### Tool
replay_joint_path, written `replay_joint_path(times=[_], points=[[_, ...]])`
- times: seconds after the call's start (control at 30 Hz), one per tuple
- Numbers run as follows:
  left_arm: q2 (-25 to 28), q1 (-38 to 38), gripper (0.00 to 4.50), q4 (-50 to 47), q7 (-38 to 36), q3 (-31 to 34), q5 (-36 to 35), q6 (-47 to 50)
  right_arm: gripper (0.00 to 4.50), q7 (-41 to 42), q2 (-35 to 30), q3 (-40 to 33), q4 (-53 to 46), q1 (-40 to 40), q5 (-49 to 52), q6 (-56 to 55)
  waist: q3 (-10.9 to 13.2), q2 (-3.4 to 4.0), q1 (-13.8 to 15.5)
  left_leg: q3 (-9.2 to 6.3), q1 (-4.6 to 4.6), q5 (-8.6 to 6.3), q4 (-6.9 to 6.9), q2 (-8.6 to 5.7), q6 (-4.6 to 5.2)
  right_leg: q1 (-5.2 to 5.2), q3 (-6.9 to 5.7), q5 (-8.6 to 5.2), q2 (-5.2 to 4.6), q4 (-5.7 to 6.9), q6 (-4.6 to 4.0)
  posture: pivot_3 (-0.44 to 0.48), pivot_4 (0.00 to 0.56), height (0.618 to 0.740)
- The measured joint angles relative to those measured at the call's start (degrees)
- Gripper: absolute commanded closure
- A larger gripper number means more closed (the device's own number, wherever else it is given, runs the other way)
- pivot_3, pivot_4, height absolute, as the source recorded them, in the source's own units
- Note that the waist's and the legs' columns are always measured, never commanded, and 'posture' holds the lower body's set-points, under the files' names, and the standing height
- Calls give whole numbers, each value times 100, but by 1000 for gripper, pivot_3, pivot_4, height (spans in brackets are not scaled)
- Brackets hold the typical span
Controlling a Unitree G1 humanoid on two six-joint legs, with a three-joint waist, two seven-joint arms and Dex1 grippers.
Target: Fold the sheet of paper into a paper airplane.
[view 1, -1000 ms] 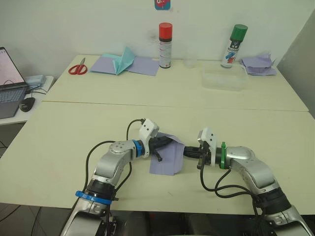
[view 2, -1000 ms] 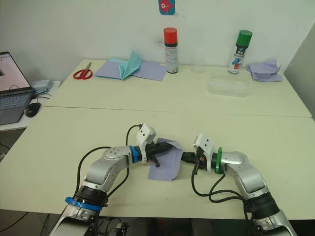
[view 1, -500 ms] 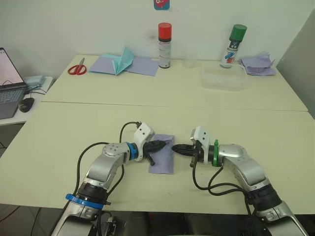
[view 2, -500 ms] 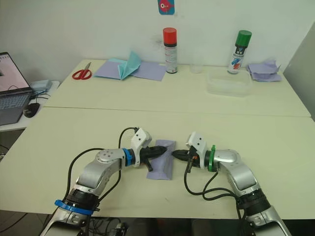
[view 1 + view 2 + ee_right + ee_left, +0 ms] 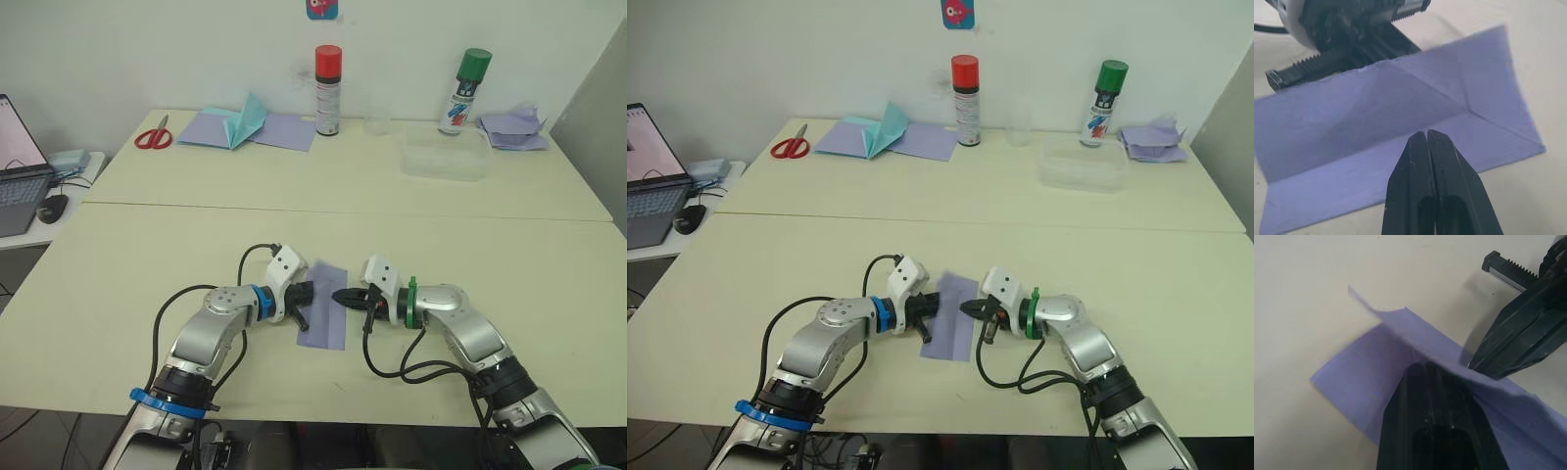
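Paper [image 5: 325, 311] now narrower, partly folded, a flap standing up, at table's six o'clock. Right gripper [image 5: 340, 297], fingers closed and empty, moved in, pressing crease. Left gripper [image 5: 306, 294]: grip unclear. Fold progressing.

1. Left arm, silver with a blue wrist ring, bends inward at lower centre; its black two-fingered left gripper [image 5: 306, 298] points right
2. Right arm, green-ringed, mirrors it; right gripper [image 5: 343, 296] fingers pressed together, pointing left

Matt creased lavender paper sheet [image 5: 325, 305], smooth table [image 5: 147, 264]
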Motion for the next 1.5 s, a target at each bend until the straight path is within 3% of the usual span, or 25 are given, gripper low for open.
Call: replay_joint_path(times=[0.37, 0.47, 0.6, 0.73, 0.93, 1.13, 1.5], points=[[611, 314, 4500, -409, 11, 169, 4, 75, 4457, -217, 123, 137, 75, -27, -280, -122, -2, 0, -31, -1, 7, 0, -2, 11, -1, 0, 2, 0, -3, 0, -1, 0, 150, 740], [878, 434, 4500, -467, 18, 497, -35, 98, 4457, -216, 113, 164, 71, -29, -296, -132, -2, 1, -35, -1, 6, 0, -3, 13, -1, -1, 0, 0, -3, 0, -1, 0, 150, 740], [875, 459, 4500, -579, -9, 1141, -467, 107, 4457, -198, 99, 180, 70, -38, -311, -153, -1, -1, -11, -1, 1, 0, -3, 11, -1, -1, -3, 0, -6, -7, -1, 0, 150, 740], [873, 297, 4500, -1094, -249, 1279, -999, 341, 4457, -157, 100, 188, 83, -67, -313, -159, 0, -2, -10, -1, -2, 0, -3, 8, -1, 0, -3, 0, -6, -10, -1, 0, 150, 740], [863, -19, 4500, -1462, -424, 500, -1030, 527, 4457, -67, 105, 204, 147, -146, -311, -169, 0, -1, -18, 0, 0, 0, -4, 4, -1, 0, 2, 0, -3, -11, -1, 0, 150, 740], [1034, 148, 4500, -859, -519, -538, -90, 79, 4457, -39, -56, 161, -135, -38, -241, 81, 0, -1, -7, -1, -1, 0, -5, 3, -1, -1, 2, 0, -3, -13, -1, 0, 150, 740], [1076, 36, 4500, -319, -775, -730, 353, -787, 4457, 716, -811, -108, -1421, 542, 616, 694, -2, -2, 10, -6, 1, -1, -4, 3, 1, 5, -3, -9, -3, -18, 14, 0, 150, 740]])
